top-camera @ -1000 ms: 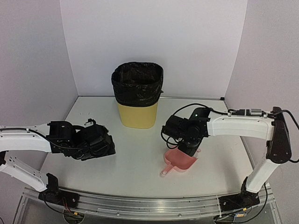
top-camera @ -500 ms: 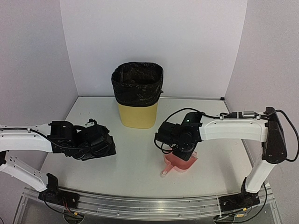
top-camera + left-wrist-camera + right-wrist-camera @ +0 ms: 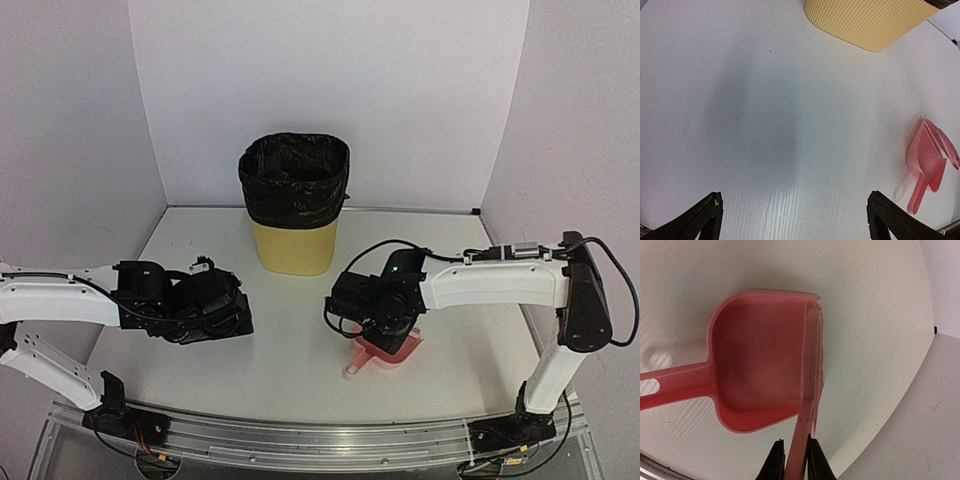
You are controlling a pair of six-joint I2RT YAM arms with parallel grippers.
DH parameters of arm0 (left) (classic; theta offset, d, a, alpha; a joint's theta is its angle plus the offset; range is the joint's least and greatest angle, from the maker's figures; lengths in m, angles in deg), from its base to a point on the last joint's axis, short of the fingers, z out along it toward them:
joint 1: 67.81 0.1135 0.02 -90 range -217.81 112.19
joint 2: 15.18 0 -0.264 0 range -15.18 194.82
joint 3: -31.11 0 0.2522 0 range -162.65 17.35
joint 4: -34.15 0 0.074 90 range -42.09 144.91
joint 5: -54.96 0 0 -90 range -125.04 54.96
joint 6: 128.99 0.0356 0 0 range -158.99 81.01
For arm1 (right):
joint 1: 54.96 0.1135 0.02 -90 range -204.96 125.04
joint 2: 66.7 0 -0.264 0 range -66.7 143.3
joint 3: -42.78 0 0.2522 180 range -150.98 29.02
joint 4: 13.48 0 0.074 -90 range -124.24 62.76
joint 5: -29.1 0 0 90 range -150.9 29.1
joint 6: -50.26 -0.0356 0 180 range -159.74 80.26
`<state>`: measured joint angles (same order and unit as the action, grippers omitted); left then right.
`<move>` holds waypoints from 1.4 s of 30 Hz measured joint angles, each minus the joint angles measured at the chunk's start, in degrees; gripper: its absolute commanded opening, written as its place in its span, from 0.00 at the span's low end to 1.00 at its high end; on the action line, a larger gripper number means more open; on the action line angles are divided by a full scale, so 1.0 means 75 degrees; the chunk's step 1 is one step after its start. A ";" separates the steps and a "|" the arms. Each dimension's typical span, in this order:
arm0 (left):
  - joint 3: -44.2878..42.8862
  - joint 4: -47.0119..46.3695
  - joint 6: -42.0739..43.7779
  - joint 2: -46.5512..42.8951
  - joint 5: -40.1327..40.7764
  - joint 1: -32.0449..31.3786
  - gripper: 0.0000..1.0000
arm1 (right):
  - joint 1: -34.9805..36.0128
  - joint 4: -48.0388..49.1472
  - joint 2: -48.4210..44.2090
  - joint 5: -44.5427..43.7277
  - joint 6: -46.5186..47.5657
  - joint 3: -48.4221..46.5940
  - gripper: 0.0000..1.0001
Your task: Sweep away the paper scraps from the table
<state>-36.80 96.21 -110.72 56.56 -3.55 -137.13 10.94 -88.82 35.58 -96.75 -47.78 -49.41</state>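
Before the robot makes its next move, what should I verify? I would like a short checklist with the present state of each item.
1. Grip of right claw on brush handle: ok, closed around it.
2. Position of brush: ok, lying across the mouth of the dustpan.
3. Inside of dustpan: ok, empty.
4. Opening of left claw: ok, open, holding nothing.
5. Any paper scraps on table: cannot tell; none visible, but the arms hide part.
6. State of bin: ok, upright at the back.
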 measured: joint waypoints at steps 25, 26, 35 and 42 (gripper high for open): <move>-0.0085 -0.0115 0.0158 0.0138 -0.0061 0.0000 1.00 | 0.0491 -0.0003 0.0008 0.0853 -0.1398 0.0124 0.33; -0.0085 -0.0115 0.0158 0.0138 -0.0061 0.0000 1.00 | 0.0509 -0.0001 0.0014 0.0885 -0.1450 0.0132 0.33; -0.0085 -0.0115 0.0158 0.0138 -0.0065 0.0000 1.00 | 0.0697 0.0002 0.0111 0.1192 -0.1822 0.0219 0.43; -0.0085 -0.0115 0.0158 0.0138 -0.0147 0.0000 1.00 | 0.0735 0.0039 0.0111 0.1413 -0.1917 0.0219 0.60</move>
<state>-37.44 95.35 -109.53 57.59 -4.66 -137.13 16.46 -88.53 36.41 -86.16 -62.15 -47.78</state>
